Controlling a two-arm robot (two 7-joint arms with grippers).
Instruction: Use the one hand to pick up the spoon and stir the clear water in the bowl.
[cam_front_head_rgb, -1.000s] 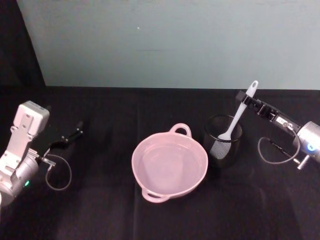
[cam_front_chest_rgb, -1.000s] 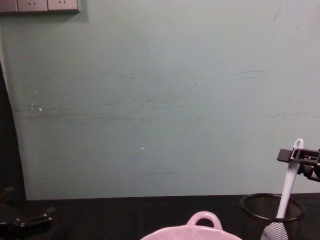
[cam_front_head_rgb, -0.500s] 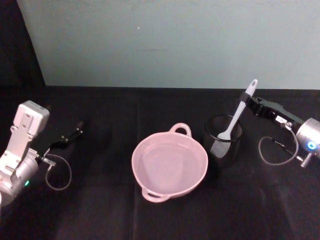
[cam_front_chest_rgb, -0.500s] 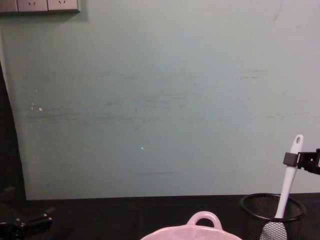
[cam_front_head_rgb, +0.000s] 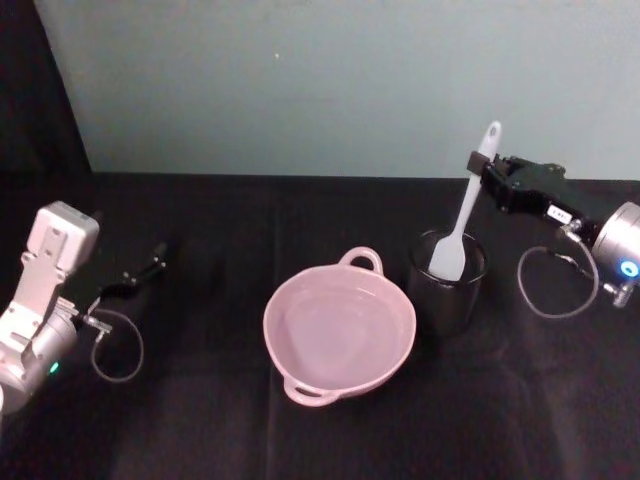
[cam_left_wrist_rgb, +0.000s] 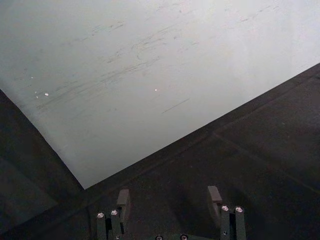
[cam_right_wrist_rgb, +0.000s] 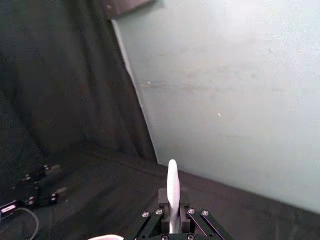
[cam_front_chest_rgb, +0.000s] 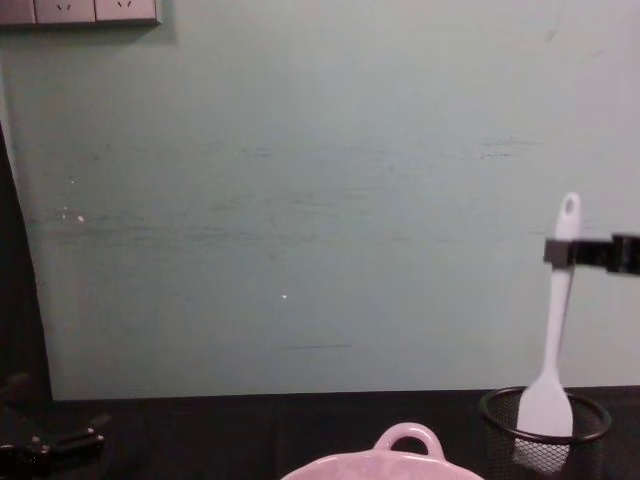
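Long slim white plastic spoon (cam_front_head_rgb: 465, 210) with a flat broad scoop and a small hole at the handle tip, near upright, scoop down. Scoop sits at the mouth of the black wire-mesh cup (cam_front_head_rgb: 447, 300); chest view shows its lower end below the cup rim.

Black boxy right gripper (cam_front_head_rgb: 478, 160) on a silver wrist, fingers clamped on the spoon's upper handle just under the hole, above the cup.

Pale pink round bowl (cam_front_head_rgb: 270, 335) with loop-shaped handles on its rim, upright on the black table, clear water inside, just left of the cup.
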